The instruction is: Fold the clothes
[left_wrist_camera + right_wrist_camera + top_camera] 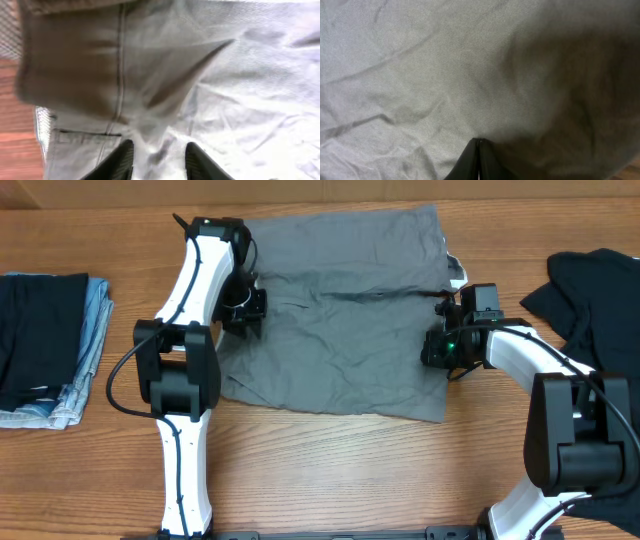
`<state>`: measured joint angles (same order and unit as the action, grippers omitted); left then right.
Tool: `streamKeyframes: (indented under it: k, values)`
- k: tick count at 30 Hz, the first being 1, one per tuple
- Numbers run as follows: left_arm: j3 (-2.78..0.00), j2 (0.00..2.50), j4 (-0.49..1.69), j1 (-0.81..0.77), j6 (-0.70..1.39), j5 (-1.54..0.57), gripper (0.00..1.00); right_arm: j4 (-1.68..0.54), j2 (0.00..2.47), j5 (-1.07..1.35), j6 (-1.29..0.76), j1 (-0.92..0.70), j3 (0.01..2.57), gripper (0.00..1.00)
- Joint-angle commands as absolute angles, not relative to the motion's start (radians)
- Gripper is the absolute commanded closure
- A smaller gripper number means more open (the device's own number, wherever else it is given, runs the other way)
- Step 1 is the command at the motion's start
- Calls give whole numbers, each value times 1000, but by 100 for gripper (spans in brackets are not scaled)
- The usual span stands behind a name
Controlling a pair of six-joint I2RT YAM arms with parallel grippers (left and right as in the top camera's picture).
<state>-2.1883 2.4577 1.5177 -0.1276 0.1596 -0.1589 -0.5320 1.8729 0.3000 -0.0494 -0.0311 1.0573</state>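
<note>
Left gripper [156, 161]: spread, its two dark fingers [119, 161] set apart on the left edge of the cloth, with a wrinkle of fabric lying between them.
Right gripper [479, 162]: pressed together, the black tips meeting in a point on the cloth at its right edge. I cannot tell whether any fabric is caught between them.
Task's thing: a grey woven garment [340, 320] lies spread flat in the middle of the table, roughly rectangular, between the two arms.
Garment surface: a fine ribbed weave, matte, crossed by shallow creases. In the left wrist view a stitched seam [120, 60] runs down it, and one raised fold stands up beside that seam.
Garment edges: the near edge is fairly straight; the right edge, by the right gripper, is uneven.
In the way: the white left arm [190, 300] lies over the garment's left edge, hiding part of it from overhead.
Far left: a folded stack of dark navy and pale blue denim clothes [45, 340], squared and layered, well apart from the garment.
Far right: a loose heap of black cloth [590, 280], crumpled, near the right arm's elbow.
Underneath: a brown wood-grain table [350, 470], smooth and bare along the near side.
</note>
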Motion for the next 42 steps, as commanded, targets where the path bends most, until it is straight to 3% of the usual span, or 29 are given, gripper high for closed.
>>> streamKeyframes:
  k: [1,3,9,12,16,21,23,25,28,29,30,42]
  values:
    - [-2236,2472,1512,-93,161,-138,49,-526,1868,247,-56,-32,1040,96]
    - [-2234,2472,1506,-73,161,-95,42,-528,1868,247,-56,-32,1040,96]
    - [-2234,2472,1424,-11,75,-151,35,-527,1868,248,-56,-32,1040,96]
    - [-2234,2472,1372,-12,35,-171,35,-525,1868,248,-56,-32,1040,96]
    - [-2233,2472,1332,-14,-6,-237,43,-525,1868,248,-56,-32,1040,96]
    - [-2191,2474,1305,-13,-8,-237,42,-525,1868,248,-56,-32,1040,95]
    - [-2150,2474,1273,-14,-8,-237,50,-525,1868,248,-56,-32,1040,92]
    - [-2144,2474,1273,-14,-7,-237,71,-525,1868,248,-56,-32,1041,92]
    - [-2144,2474,1278,-14,-7,-238,78,-525,1868,248,-56,-32,1040,92]
    - [-2144,2474,1283,-14,-8,-237,92,-525,1868,248,-56,-32,1041,91]
    - [-2144,2474,1287,-13,-8,-237,96,-525,1868,248,-56,-32,1041,91]
    - [-2144,2474,1323,58,21,-148,96,-525,1868,247,-56,-32,1040,91]
